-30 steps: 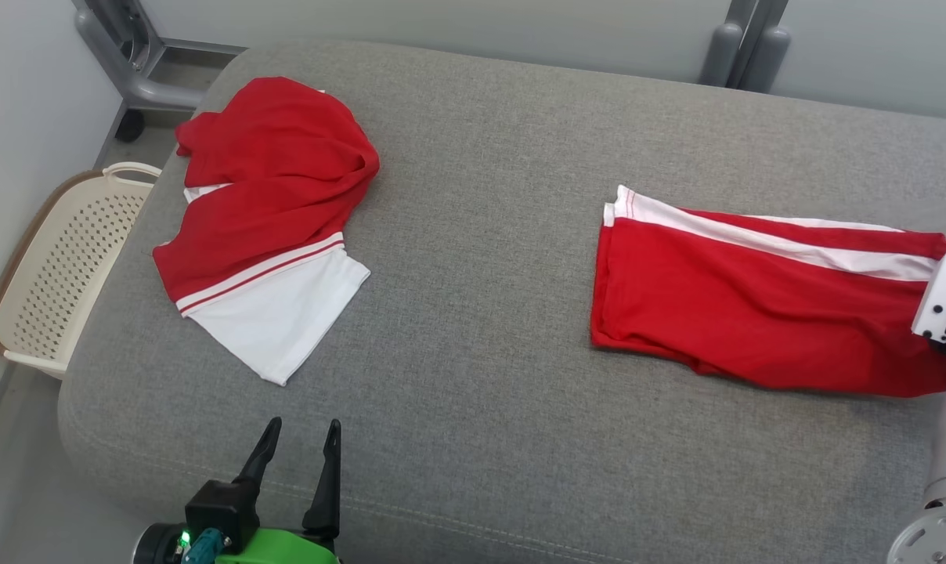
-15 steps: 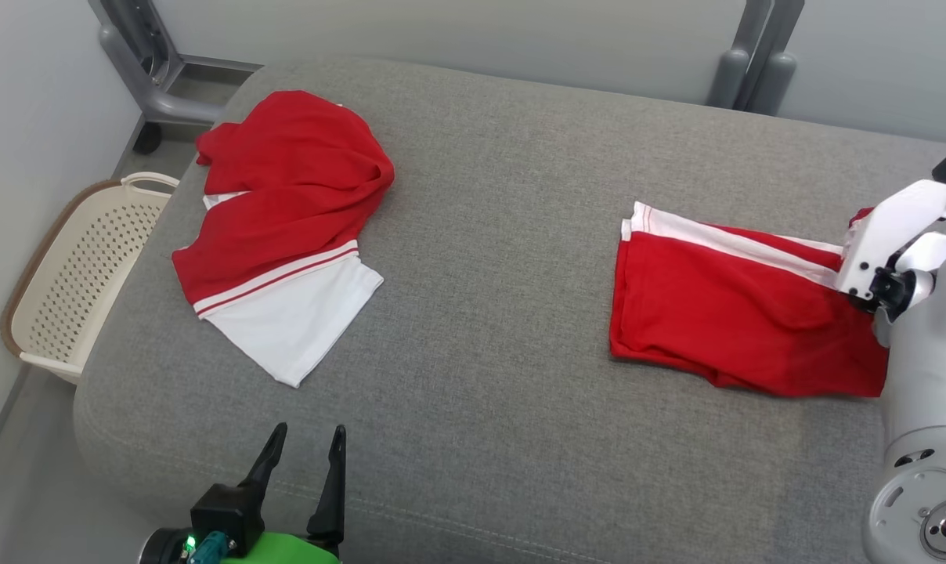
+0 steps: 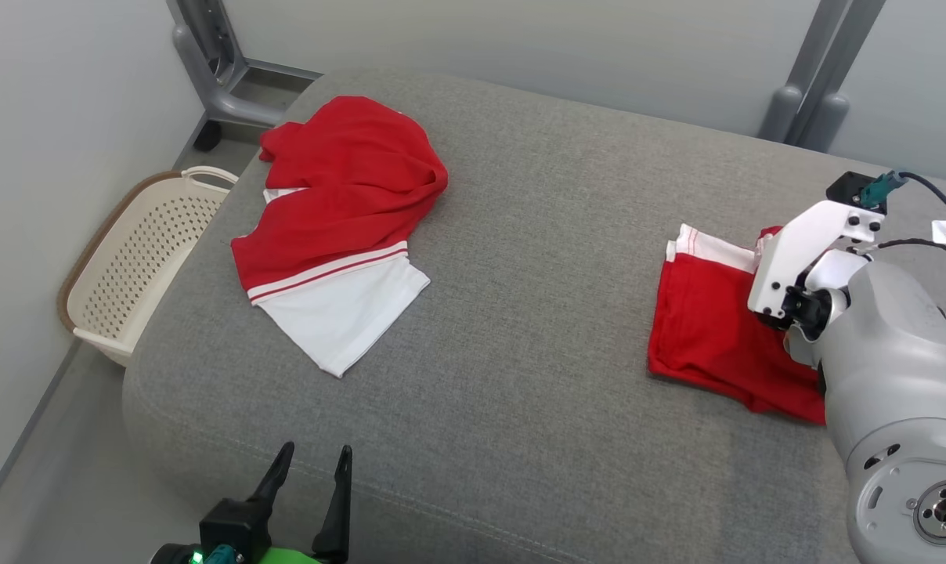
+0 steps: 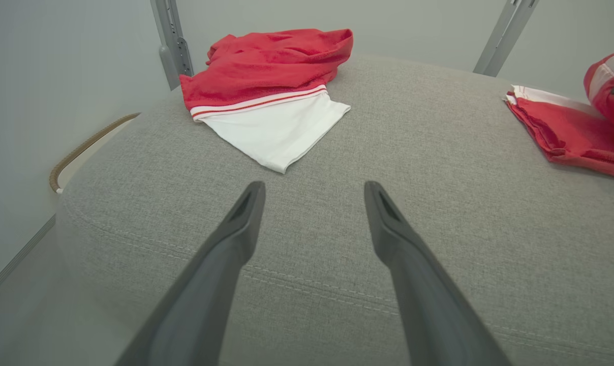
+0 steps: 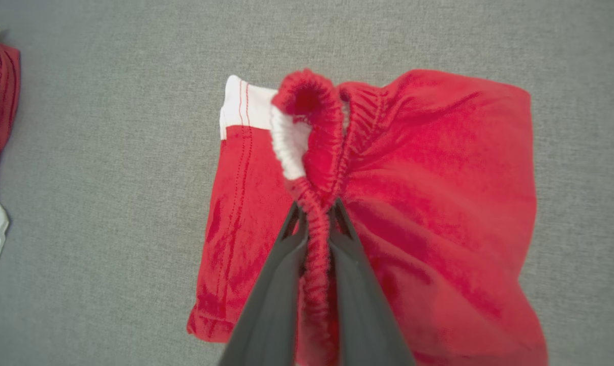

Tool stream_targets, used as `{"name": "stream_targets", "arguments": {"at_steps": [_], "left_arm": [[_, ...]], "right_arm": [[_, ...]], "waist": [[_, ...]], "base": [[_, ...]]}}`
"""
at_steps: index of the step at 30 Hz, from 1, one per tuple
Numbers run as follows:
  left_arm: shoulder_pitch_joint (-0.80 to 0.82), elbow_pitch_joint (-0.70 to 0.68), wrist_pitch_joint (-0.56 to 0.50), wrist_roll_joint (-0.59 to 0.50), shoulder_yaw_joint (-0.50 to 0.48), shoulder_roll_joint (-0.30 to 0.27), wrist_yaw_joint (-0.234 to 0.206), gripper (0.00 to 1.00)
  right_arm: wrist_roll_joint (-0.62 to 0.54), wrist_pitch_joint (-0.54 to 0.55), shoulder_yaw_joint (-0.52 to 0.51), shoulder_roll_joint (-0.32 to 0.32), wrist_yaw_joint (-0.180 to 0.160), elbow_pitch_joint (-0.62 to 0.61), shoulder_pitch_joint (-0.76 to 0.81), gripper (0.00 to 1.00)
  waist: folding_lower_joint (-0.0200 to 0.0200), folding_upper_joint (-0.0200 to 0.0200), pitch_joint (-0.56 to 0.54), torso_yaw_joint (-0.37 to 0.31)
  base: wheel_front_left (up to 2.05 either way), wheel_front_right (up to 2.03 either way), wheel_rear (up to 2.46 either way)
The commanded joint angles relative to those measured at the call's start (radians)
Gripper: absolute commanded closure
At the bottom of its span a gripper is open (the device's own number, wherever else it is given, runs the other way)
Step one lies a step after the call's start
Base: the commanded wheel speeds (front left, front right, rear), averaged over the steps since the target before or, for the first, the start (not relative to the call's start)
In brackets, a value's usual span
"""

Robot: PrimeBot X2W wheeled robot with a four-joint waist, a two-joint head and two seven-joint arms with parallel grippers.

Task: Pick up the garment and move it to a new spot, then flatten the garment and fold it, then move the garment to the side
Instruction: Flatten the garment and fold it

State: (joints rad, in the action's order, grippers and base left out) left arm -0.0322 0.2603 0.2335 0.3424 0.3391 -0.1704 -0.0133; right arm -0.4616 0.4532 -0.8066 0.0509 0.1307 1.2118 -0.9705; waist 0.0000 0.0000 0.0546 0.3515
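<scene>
waistband (image 5: 312, 127) drawn further over red shorts (image 5: 439, 178), clamped in right end effector (image 5: 315, 206), left end effector (image 4: 312, 190) spread

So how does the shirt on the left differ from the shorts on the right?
The shirt lies crumpled and untouched; the shorts are pinched at the waistband by the right end effector, that end raised. The shirt has a broad white panel; the shorts carry a narrow white stripe. Both are red and white, on the grey cushion.
</scene>
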Motion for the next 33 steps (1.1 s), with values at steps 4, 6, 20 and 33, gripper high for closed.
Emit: {"name": "stream_targets", "arguments": {"at_steps": [4,6,20,33], "left_arm": [[-0.018,-0.006,-0.008,-0.002,0.011,-0.011,0.001,0.00],[-0.019,-0.008,-0.010,-0.005,0.017,-0.013,0.002,0.00],[-0.032,-0.009,-0.026,-0.008,0.060,-0.008,0.009,0.00],[-0.053,-0.030,-0.022,0.007,0.063,-0.016,-0.010,0.00]], "right_arm": [[-0.013,-0.024,-0.020,0.002,0.000,0.029,0.002,1.00],[-0.022,-0.028,-0.036,0.001,0.000,0.029,0.009,1.00],[-0.141,-0.048,-0.188,0.001,0.000,-0.013,0.036,1.00],[-0.190,-0.126,-0.252,0.001,0.000,0.023,0.000,0.00]], "waist": [[0.0000,0.0000,-0.025,0.042],[0.0000,0.0000,-0.028,0.057],[0.0000,0.0000,-0.021,0.154],[0.0000,0.0000,-0.021,0.180]], "base": [[0.00,0.00,0.00],[0.00,0.00,0.00],[0.00,0.00,0.00],[0.00,0.00,0.00]]}}
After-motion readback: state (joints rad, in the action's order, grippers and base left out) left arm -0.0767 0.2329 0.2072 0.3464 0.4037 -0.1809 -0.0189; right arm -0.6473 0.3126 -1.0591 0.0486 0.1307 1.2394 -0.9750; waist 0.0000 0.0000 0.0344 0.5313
